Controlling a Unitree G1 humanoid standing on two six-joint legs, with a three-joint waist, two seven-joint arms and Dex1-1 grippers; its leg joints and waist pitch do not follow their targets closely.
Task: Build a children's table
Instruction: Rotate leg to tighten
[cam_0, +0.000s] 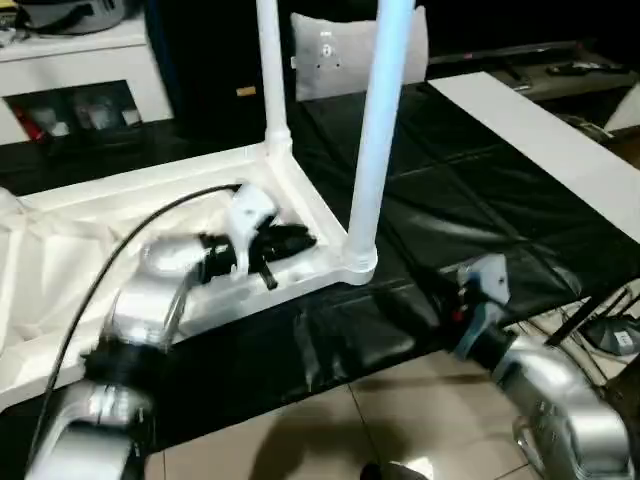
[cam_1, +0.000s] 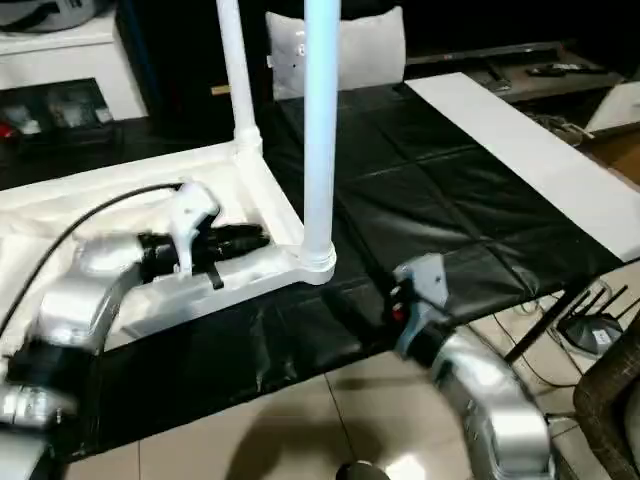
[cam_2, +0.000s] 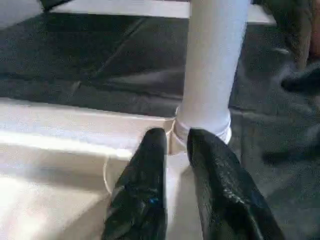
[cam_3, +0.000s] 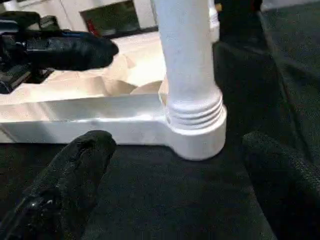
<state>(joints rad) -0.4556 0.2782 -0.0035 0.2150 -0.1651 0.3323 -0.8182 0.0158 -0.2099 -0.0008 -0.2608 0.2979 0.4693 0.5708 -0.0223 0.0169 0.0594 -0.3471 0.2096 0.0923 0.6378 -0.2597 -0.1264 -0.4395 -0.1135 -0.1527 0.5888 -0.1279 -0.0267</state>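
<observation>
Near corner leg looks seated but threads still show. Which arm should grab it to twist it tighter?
Probably the right. Its gripper is open with the near leg straight ahead between its fingers. The left gripper lies over the tabletop underside, fingers nearly together, pointing at the socket.

I seem to be in a home living room: pale floor tiles (cam_0: 300, 440), a grey-white cushion (cam_0: 335, 50), a white cabinet (cam_0: 80, 70) and a wicker chair (cam_1: 615, 400) surround me.
</observation>
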